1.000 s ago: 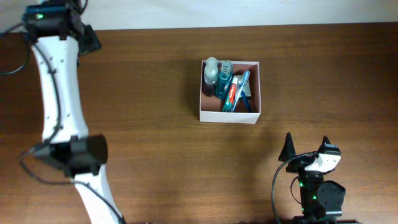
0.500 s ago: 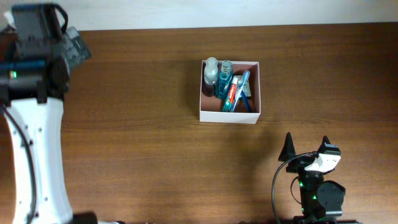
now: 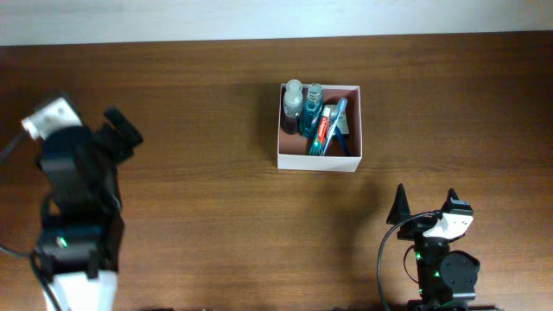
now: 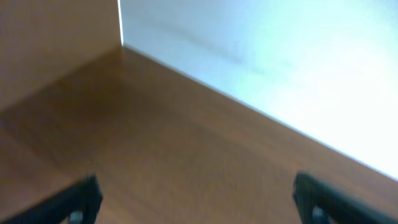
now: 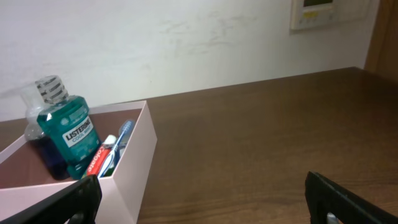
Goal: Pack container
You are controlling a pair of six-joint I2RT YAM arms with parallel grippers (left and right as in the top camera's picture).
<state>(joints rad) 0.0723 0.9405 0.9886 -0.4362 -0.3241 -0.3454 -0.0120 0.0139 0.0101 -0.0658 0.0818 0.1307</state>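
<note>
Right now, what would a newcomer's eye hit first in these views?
The white container stands out at the back-centre of the brown table. It is packed with a teal mouthwash bottle, a second bottle, toothpaste and a blue toothbrush. Both arms sit clear of it, the left gripper at the far left and the right gripper by the near edge, both open and empty.

Bare table (image 3: pixel 216 216) around full container (image 3: pixel 319 161)

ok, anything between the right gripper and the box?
Nothing. The overhead view shows only bare table between the right gripper and the box.
</note>
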